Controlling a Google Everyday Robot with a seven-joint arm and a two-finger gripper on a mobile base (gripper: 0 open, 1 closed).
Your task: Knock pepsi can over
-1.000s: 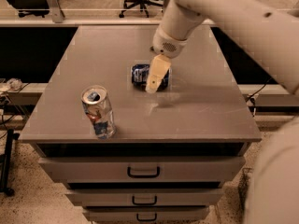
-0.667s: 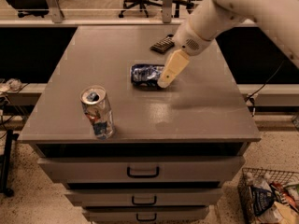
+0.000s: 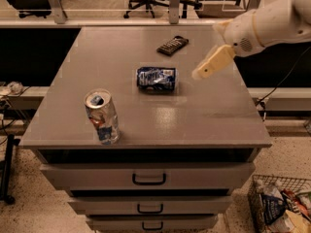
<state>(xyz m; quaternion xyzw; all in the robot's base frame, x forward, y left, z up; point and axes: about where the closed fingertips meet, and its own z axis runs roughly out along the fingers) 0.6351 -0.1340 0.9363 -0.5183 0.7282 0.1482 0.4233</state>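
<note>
The pepsi can (image 3: 156, 78), dark blue with white lettering, lies on its side in the middle of the grey cabinet top (image 3: 214, 115). My gripper (image 3: 200, 74) hangs above the top to the right of the can, clear of it, with nothing in it. The white arm reaches in from the upper right.
A taller silver can (image 3: 102, 116) with red and blue marks stands upright near the front left. A dark flat bar-like object (image 3: 172, 45) lies at the back. Drawers (image 3: 148, 178) are below the top. A wire basket (image 3: 282, 208) with packets sits on the floor at the right.
The gripper has pulled away from the pepsi can, moving right and up. The can now lies in full view on its side. The view has not shifted.
</note>
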